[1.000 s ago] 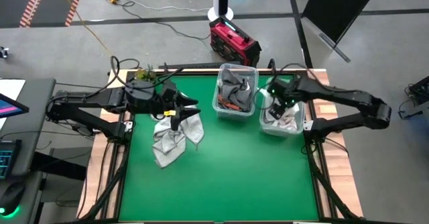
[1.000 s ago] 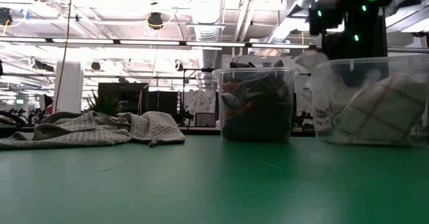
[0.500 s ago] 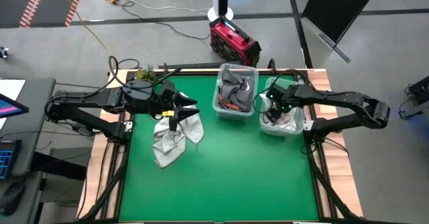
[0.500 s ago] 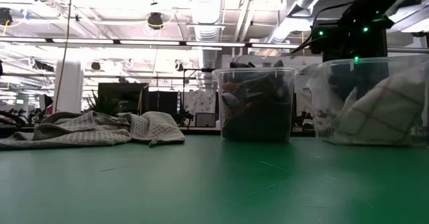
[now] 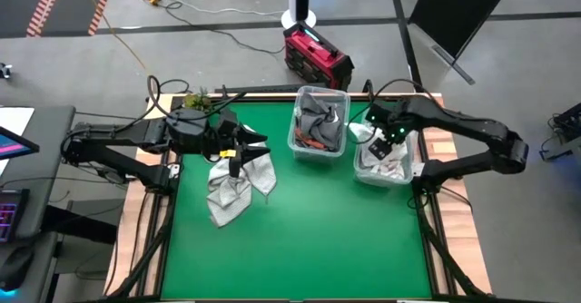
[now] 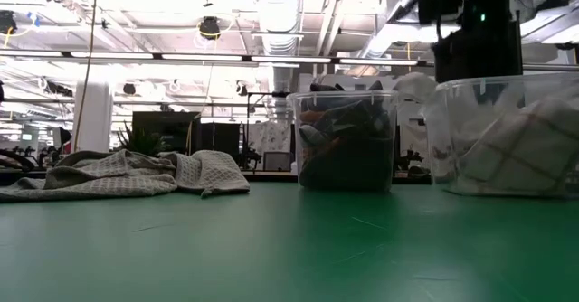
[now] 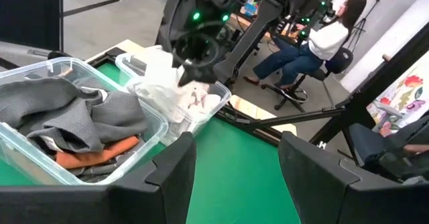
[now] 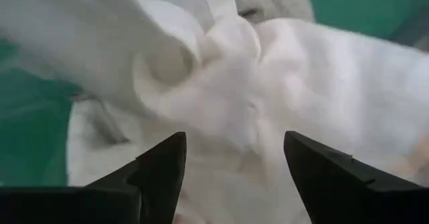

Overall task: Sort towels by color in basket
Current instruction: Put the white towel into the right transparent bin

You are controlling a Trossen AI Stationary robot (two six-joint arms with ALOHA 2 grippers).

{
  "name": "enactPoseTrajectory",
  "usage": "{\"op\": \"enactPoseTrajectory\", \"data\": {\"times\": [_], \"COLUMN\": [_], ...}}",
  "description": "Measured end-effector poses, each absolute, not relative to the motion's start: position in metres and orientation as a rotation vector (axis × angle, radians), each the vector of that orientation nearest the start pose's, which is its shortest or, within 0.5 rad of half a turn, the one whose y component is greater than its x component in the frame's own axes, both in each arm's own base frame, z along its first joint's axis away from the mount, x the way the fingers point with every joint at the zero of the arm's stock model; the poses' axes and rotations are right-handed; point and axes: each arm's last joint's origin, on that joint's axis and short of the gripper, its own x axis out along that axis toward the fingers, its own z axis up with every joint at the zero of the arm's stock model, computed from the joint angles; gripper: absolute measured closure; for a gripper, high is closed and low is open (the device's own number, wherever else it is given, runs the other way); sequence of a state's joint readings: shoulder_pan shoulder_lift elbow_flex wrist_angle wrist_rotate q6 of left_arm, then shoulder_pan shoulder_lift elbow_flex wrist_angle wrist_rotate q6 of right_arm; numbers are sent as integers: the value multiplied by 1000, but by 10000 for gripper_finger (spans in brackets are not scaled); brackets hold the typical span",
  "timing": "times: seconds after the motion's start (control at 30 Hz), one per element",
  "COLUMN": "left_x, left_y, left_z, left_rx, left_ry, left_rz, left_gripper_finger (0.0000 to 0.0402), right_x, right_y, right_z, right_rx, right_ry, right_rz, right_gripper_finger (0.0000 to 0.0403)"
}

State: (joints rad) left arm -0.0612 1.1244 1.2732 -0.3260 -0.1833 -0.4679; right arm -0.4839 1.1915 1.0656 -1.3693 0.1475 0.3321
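Since half a second ago the right gripper (image 5: 385,138) has been lifted slightly over the right bin (image 5: 410,164), to just above its rim; its fingers are spread apart with nothing held; white towels (image 8: 268,123) are piled in that bin below it; dark and orange towels fill the middle bin (image 5: 296,138); the left gripper (image 5: 243,156) hangs open over the light grey towel (image 5: 232,190), which is stretched from the table's far side toward the near-left.
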Motion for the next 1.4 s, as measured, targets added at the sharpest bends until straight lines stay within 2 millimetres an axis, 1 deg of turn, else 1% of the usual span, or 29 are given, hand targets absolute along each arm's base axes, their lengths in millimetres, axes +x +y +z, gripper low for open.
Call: {"op": "enactPoseTrajectory", "data": {"times": [0.1,0.2,0.27,0.33,0.43,0.5,0.6,0.67,0.73,0.8,0.87,0.93,0.97,1.0,1.03,1.13,1.27,1.33,1.4], "left_x": [234,234,234,234,234,234,234,234,234,234,234,234,234,234,234,234,233,233,234], "left_y": [-9,-9,-9,-9,-9,-9,-9,-9,-9,-9,-9,-9,-9,-9,-9,-9,-9,-9,-9], "left_z": [420,420,420,420,420,420,420,420,420,420,420,420,420,420,420,418,417,417,418], "left_rx": [-444,-444,-445,-444,-434,-425,-408,-396,-384,-381,-381,-381,-381,-381,-381,-378,-373,-357,-335], "left_ry": [144,144,144,144,145,145,147,148,149,149,149,150,151,153,157,174,179,180,177], "left_rz": [161,161,160,161,160,159,158,157,156,156,156,156,156,156,157,161,161,160,161], "left_gripper_finger": [200,200,200,200,200,200,200,200,200,200,200,200,200,201,201,201,201,201,201], "right_x": [161,167,175,184,195,202,212,220,228,235,239,241,240,238,234,215,181,167,160], "right_y": [-84,-80,-76,-73,-69,-71,-80,-88,-94,-99,-101,-102,-101,-100,-99,-91,-83,-82,-85], "right_z": [304,327,340,347,348,343,331,324,316,309,304,301,300,300,302,311,322,325,326], "right_rx": [476,380,306,219,122,101,86,49,21,25,55,88,99,105,115,157,250,326,395], "right_ry": [1358,1261,1181,1109,1060,1081,1150,1189,1218,1228,1239,1254,1268,1283,1295,1333,1448,1508,1499], "right_rz": [-730,-650,-590,-522,-448,-433,-435,-468,-471,-445,-393,-361,-350,-349,-353,-385,-451,-509,-563], "right_gripper_finger": [117,117,117,117,117,117,119,128,152,195,254,325,360,378,383,379,384,384,384]}}
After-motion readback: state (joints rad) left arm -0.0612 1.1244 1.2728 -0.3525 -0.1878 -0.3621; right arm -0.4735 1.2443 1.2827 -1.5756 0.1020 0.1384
